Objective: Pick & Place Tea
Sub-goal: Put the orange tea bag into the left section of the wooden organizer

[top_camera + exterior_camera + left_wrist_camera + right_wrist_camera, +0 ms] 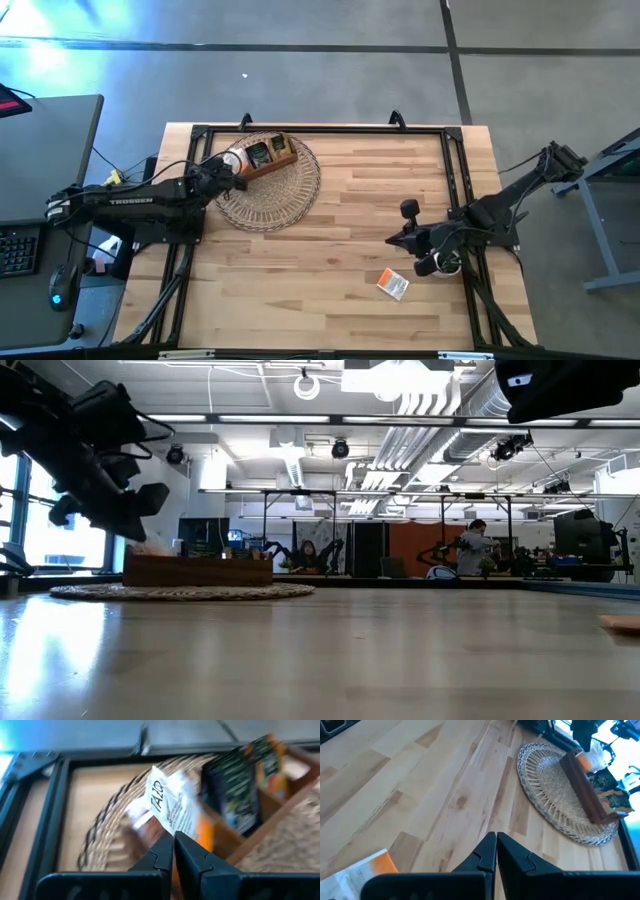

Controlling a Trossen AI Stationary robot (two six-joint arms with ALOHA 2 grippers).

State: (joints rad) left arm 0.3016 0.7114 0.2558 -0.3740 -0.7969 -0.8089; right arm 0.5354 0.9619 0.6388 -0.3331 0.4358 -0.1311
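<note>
The pale wooden plank worktop (330, 250), edged by a black metal frame (455, 180), stands on a grey concrete floor (330, 75) crossed by dark seam lines, with a dark grey desk (50, 140) just beside it carrying a black keyboard (15, 250). Across the worktop the room opens into a large hall under a white ceiling (300, 430) hung with silver ventilation ducts (430, 405) and strip lights. Bright windows (40, 530) glare at one side, an orange wall panel (410, 550) shows far back, and a person (470, 550) stands there.
</note>
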